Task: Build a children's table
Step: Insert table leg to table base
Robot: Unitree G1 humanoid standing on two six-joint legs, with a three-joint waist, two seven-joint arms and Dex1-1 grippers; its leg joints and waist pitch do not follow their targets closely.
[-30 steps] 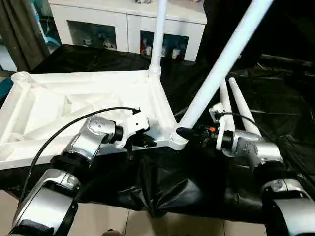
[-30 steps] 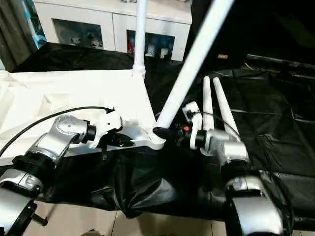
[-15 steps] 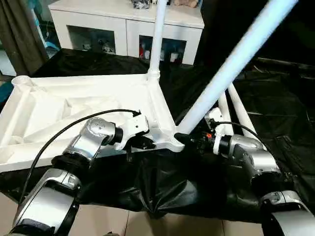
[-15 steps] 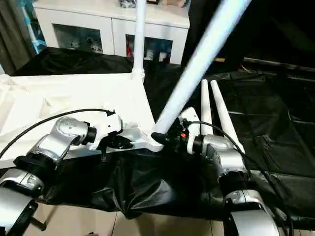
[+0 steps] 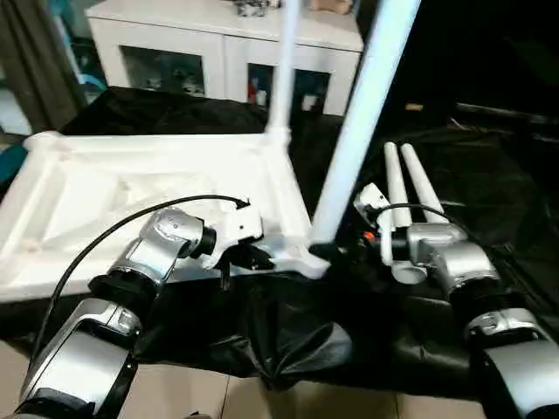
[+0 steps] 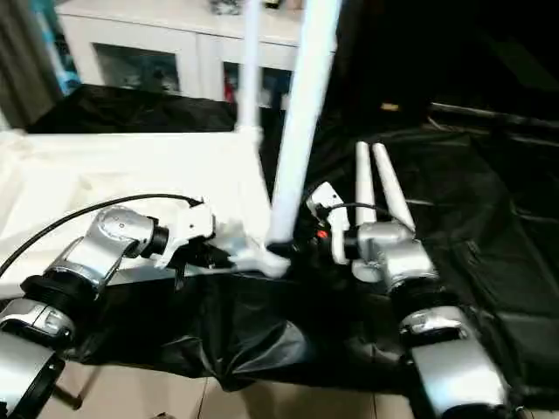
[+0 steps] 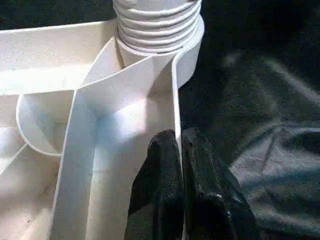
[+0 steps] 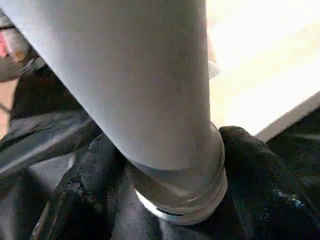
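Note:
The white tabletop (image 5: 131,188) lies underside up on black cloth, its ribs showing. One leg (image 5: 281,78) stands upright in the far right corner socket. A second leg (image 5: 354,131) rises steeply from the near right corner socket (image 5: 310,259). Its threaded end (image 7: 157,22) sits at that socket, but how deep I cannot tell. My right gripper (image 5: 336,253) is shut on this leg's lower end, with black fingers (image 8: 82,192) on either side. My left gripper (image 5: 249,257) is shut on the tabletop's thin rim wall (image 7: 176,90) beside that corner. Two spare legs (image 5: 409,188) lie to the right.
A white glass-door cabinet (image 5: 218,39) stands at the back. Black cloth (image 5: 498,166) covers the work surface and hangs in folds over the front edge (image 5: 288,336), with tiled floor (image 5: 218,393) below. A dark curtain (image 5: 31,61) hangs at far left.
The leg in my right gripper has swung from leaning hard right to nearly upright over the near right corner socket. My left gripper keeps its hold on the rim. The camera has shifted slightly.

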